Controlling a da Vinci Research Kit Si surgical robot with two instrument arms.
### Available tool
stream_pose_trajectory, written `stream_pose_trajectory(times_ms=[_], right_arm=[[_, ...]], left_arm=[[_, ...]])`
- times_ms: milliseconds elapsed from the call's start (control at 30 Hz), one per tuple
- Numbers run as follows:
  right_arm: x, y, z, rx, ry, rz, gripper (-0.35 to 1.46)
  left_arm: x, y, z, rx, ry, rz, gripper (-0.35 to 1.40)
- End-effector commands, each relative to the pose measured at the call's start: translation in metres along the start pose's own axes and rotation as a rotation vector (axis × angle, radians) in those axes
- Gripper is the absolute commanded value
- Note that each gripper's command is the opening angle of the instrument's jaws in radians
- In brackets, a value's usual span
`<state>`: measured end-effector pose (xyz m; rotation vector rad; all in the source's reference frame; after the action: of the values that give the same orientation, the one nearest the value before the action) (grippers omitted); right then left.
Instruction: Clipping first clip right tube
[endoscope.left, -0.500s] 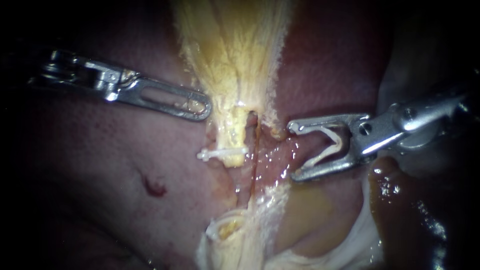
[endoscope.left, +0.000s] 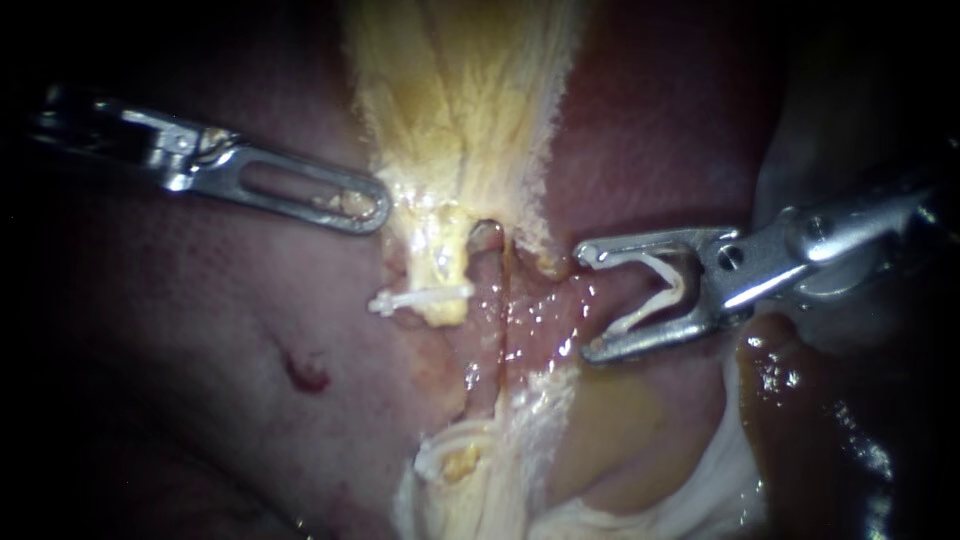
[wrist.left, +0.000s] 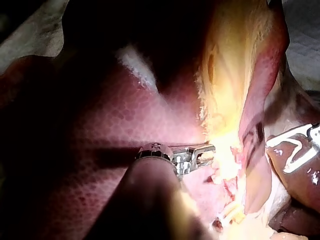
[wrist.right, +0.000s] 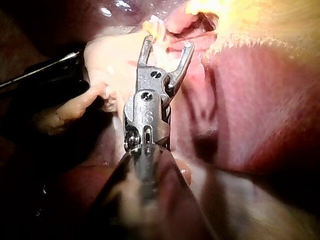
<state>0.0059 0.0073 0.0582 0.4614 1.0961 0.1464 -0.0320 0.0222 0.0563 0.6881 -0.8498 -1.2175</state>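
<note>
The dark red liver (endoscope.left: 200, 360) fills the endoscope view, with the pale yellow gallbladder (endoscope.left: 460, 100) lying down its middle and narrowing to a neck. A dark brown lobe of tissue glistens at the lower right. The left instrument (endoscope.left: 372, 208) reaches in from the left, its hand clenched on the gallbladder's edge just above the neck (yellow scraps show through the slot in the jaw). The right instrument (endoscope.left: 590, 300) reaches in from the right. Its hand is grasping a white clip (endoscope.left: 660, 290) bent in a wide V between the two spread jaws, with the mouth turned toward the tubes. Below the neck a stubby pale tube (endoscope.left: 442, 285) carries a fastened clip (endoscope.left: 420, 298) straight across it. The right tube (endoscope.left: 507, 300), a thin brownish strand, runs down the wet pink bed just beside that stub. It lies between the stub and the tips of the right instrument, which stand near the strand but apart from it. In the right wrist view the spread jaws point at the pink tissue under the gallbladder's neck.
</note>
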Motion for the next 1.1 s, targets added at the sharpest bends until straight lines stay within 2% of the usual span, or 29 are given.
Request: stream_pose_trajectory(times_ms=[33,233,367,700,1100], right_arm=[[0.0000,0.0000,0.0000,0.000,0.000,0.000,0.50],[0.0000,0.0000,0.0001,0.000,0.000,-0.006,0.50],[0.0000,0.0000,0.0001,-0.001,0.000,-0.006,0.50],[-0.0005,-0.0004,0.0013,0.000,-0.001,0.019,0.50],[-0.0034,-0.0017,0.0067,0.061,-0.008,0.107,0.50]], left_arm=[[-0.0002,-0.0004,-0.0004,0.003,-0.010,-0.003,-0.35],[-0.0015,-0.0028,-0.0028,0.031,-0.052,-0.013,-0.35],[-0.0016,-0.0037,-0.0033,0.035,-0.060,-0.005,-0.35],[-0.0015,-0.0032,-0.0031,0.036,-0.059,-0.003,-0.35],[-0.0015,-0.0029,-0.0031,0.036,-0.059,-0.002,-0.35]])
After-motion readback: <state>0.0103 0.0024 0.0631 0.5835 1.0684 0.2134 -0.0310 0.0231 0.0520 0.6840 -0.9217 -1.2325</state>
